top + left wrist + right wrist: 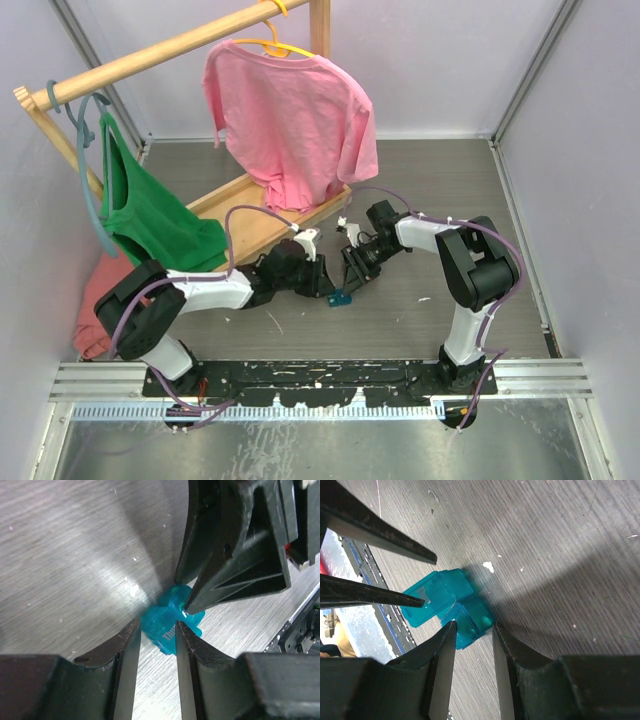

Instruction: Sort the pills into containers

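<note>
One teal container is seen on the table, between the two arms and just ahead of them. The second container is not found in any view. The container's lid is seen swung open to one side, and the body is laid bare beside it.

The body is pinched at its end by the right gripper, whose jaws are set narrow. The lid is straddled by the left gripper, also narrow, with one fingertip laid on the flap. Whether the flap is truly clamped cannot be told.

No pill can be made out with certainty. A few white specks are scattered on the table, too small to be named, and what lies in the compartments cannot be read.

The task is judged to be at an early stage. One container is opened and steadied, while no sorting is shown as done. The pills remain to be placed and the other container to be dealt with.
</note>
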Action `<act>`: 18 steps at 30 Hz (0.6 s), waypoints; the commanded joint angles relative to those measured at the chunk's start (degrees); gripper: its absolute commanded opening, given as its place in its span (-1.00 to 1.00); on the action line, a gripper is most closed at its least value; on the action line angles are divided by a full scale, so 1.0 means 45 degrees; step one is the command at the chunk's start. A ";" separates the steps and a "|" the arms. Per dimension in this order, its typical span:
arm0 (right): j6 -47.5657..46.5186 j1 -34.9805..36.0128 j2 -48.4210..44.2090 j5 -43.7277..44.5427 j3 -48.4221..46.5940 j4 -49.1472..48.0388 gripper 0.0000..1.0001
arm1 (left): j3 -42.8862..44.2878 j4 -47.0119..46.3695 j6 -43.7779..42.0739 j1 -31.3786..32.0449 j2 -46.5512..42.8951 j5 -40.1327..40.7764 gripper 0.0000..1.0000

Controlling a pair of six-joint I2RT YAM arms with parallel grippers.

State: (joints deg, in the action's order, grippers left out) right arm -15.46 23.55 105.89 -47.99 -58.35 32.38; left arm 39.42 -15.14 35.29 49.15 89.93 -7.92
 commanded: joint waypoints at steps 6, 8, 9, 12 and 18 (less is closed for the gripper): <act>-0.0177 0.0101 0.0028 0.0703 -0.0335 -0.0184 -0.22 | 0.0924 0.1885 0.0185 0.0703 -0.0202 0.0749 -0.51; -0.0179 0.0104 0.0022 0.0703 -0.0323 -0.0169 -0.22 | 0.1109 0.2170 0.0190 0.0755 -0.0087 0.0797 -0.56; -0.0175 0.0124 0.0024 0.0703 -0.0333 -0.0165 -0.22 | 0.1212 0.2306 0.0181 0.0773 -0.0036 0.0817 -0.61; -0.0172 0.0120 0.0023 0.0717 -0.0335 -0.0162 -0.22 | 0.1519 0.2685 0.0086 0.0788 0.0051 0.0842 -0.69; -0.0196 0.0119 0.0024 0.0737 -0.0350 -0.0128 -0.23 | 0.2288 0.3558 -0.0265 0.0986 0.0203 0.0928 -0.71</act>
State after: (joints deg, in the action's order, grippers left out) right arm -15.46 23.68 105.89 -47.70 -58.59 32.73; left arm 46.00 -0.91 35.14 52.56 90.76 -4.16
